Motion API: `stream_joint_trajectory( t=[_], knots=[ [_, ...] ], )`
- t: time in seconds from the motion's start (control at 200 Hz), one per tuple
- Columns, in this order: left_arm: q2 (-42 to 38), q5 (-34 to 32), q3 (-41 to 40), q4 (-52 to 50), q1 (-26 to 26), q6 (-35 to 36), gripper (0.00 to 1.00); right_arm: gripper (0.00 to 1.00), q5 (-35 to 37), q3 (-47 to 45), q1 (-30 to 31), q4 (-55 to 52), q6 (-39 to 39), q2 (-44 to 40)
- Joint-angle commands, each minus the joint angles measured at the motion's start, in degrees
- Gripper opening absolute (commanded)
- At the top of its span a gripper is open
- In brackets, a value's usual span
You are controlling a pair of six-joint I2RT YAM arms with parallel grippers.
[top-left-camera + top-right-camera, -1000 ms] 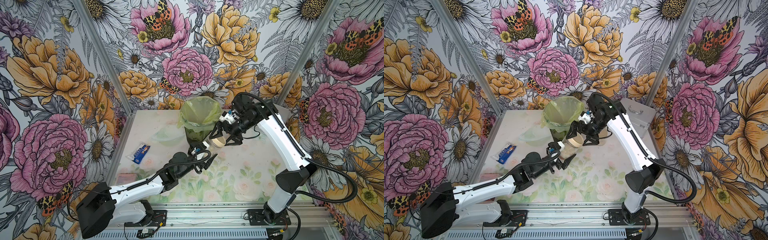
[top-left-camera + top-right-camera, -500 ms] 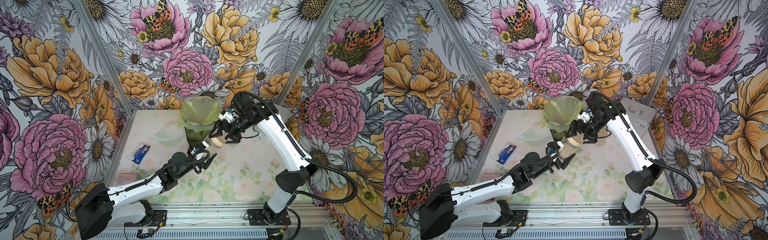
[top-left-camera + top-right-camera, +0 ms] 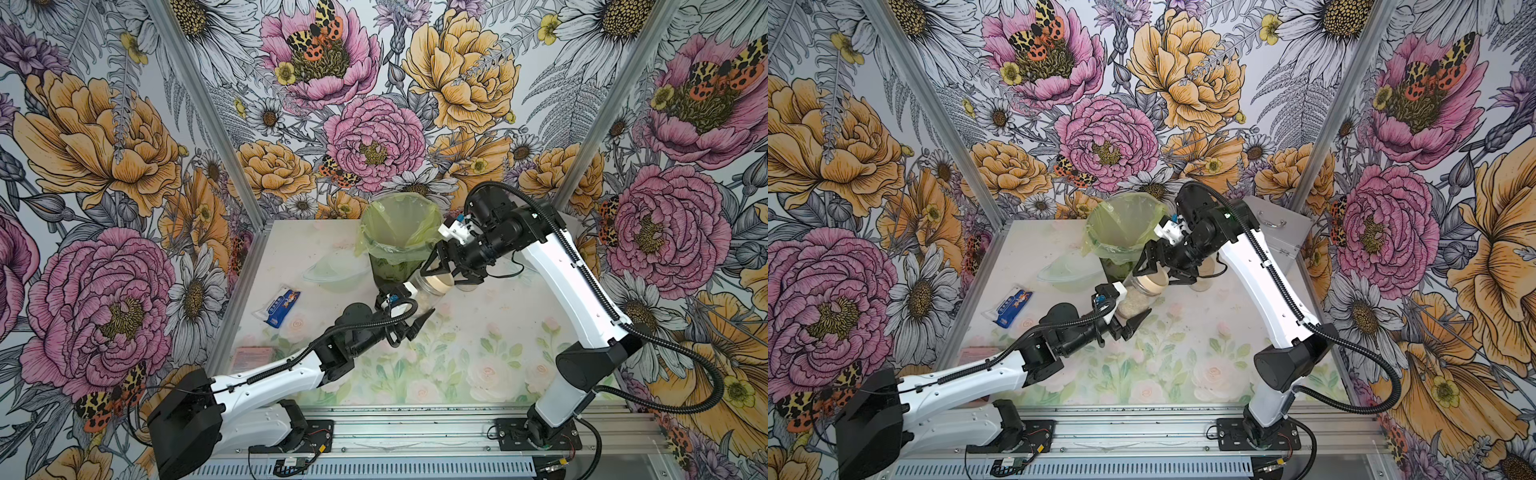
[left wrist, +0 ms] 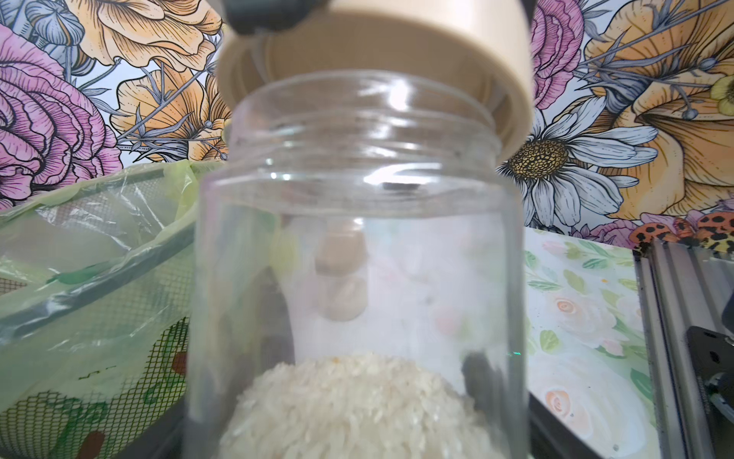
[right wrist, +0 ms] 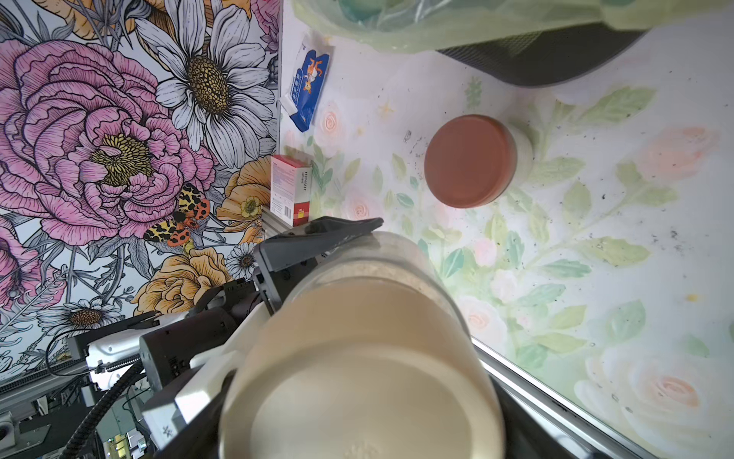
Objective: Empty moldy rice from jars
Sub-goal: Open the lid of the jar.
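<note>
At the left edge of the table (image 3: 478,357) lie a red-and-white carton (image 5: 291,190) and a blue tissue packet (image 3: 277,308), both well clear of our work. Next comes the left gripper (image 3: 1133,315), its jaws closed on the lower body of a clear glass jar (image 3: 1135,300), held roughly mouth-up just beside the mesh bin (image 3: 415,232) with its yellow-green liner. The jar's base is held clear of the table. The moldy rice (image 4: 357,401) sits heaped in the bottom of that jar, well below the mouth. On top, the beige lid (image 4: 377,43) rides crooked. In the left wrist view the glass threads show bare beneath it, so we judge it free of the screw. The right gripper (image 3: 1157,276) reaches in from the right, its jaws spread wide and clamped on opposite sides of that lid. A second jar with a reddish-brown lid (image 5: 470,161) stands closed on the table near the bin.

The step in hand, as we read it, is taking the lid off. To do it well we should lift the lid straight along the jar's axis, not drag it sideways, since a skewed lid can catch the rim and jerk the glass. The left grip should be firm and the mouth up until the lid is clear.
</note>
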Motion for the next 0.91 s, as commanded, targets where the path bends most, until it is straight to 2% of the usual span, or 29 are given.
stream_joint_trajectory(
  t=[0.0, 0.195, 0.615, 0.901],
  knots=[
    [-3.2, 5.2, 4.4, 2.9, 0.8, -2.3, 0.00, 0.73, -2.4, 1.2, 0.2, 1.3, -4.7, -2.5],
    [-5.2, 8.9, 6.0, -1.2, 1.1, -2.8, 0.00, 0.72, -2.1, -1.8, 0.7, 2.2, -9.4, -4.8],
    [-8.0, 11.2, 6.5, -5.1, 1.9, -3.1, 0.00, 0.76, 1.9, -14.6, 1.9, 15.4, -14.3, -12.6],
    [-8.2, 11.5, 6.6, -5.6, 2.7, -2.6, 0.00, 0.76, 2.2, -14.8, 1.4, 17.9, -15.6, -11.8]
  ],
)
